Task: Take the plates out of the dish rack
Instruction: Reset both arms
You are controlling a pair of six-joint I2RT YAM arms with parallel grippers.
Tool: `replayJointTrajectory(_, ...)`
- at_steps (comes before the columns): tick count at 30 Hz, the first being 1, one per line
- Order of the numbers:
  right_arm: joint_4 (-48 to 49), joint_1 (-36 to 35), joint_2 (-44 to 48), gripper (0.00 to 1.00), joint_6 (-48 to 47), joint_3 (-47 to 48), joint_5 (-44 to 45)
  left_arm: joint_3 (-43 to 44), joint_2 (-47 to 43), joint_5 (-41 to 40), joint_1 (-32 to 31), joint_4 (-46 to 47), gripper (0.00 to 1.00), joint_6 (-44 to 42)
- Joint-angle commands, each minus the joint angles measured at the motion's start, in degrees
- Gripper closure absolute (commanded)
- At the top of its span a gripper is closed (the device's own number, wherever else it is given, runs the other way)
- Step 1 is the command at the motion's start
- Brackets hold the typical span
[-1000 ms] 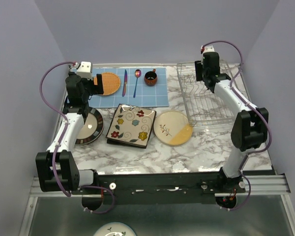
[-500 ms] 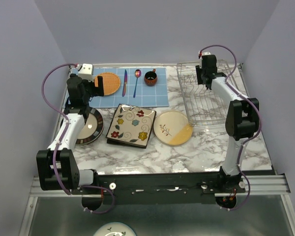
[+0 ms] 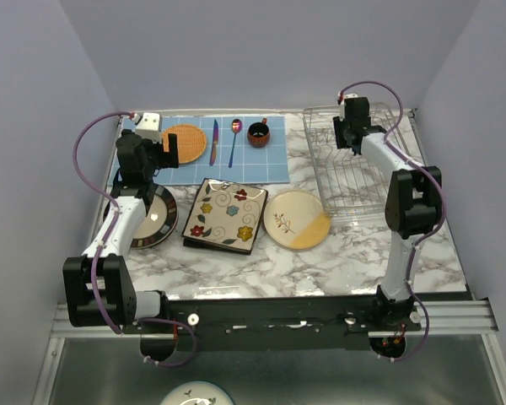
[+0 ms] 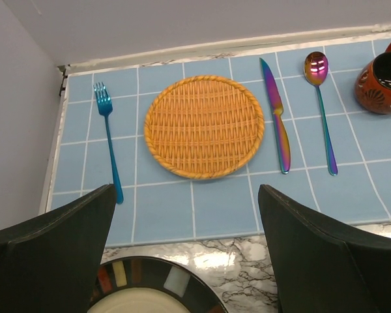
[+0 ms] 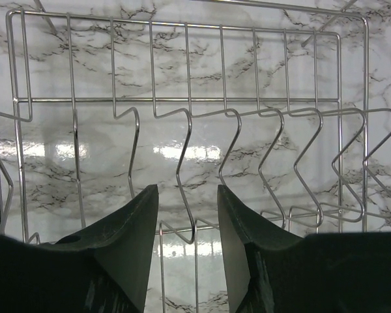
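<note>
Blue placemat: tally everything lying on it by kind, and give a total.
Fork: 1
Knife: 1
Spoon: 1
Woven mat: 1
Cup: 1
Total: 5

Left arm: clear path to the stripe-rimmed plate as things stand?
Probably yes. The left tool is open and empty, hovering over the far edge of the stripe-rimmed plate, with nothing between. The plate lies flat on the table, so gripping its rim may be awkward.
</note>
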State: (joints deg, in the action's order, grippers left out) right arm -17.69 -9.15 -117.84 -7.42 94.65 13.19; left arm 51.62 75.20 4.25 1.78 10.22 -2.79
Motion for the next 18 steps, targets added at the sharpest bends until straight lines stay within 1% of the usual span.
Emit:
replayJointTrajectory(1,-2.2,0.1,-1.3,0.52,1.1,0.7,-2.6,-0.5,-0.8,-1.5,-0.2,1.8,0.01,-0.6)
replayJointTrajectory(5,-5.8,0.4,-4.5,0.57,2.1,5.0,-2.1,-1.1,-1.4,-1.9,-0.2,2.1,0.01,-1.3)
replayJointTrajectory(8,-6.1,0.5,-5.1,0.58,2.7,5.3,-3.0,-1.5,-1.9,-2.2,-0.2,2.3,0.01,-1.7)
replayJointTrajectory(12,-6.6,0.4,-5.6,0.67,3.0,6.2,-4.3,-1.8,-2.3,-2.2,-0.2,2.4,0.01,-2.2)
replayJointTrajectory(15,-8.7,0.5,-6.7,0.84,3.0,7.8,-4.9,-1.6,-2.0,-2.0,-0.2,2.2,0.01,-2.0)
replayJointTrajectory(16,-9.5,0.4,-7.0,0.99,3.2,8.8,-4.8,-1.4,-1.8,-2.1,-0.2,2.2,0.01,-1.9)
replayJointTrajectory(18,-10.1,0.7,-7.5,0.99,3.4,9.4,-4.7,-1.4,-1.7,-2.1,-0.2,2.2,0.01,-1.7)
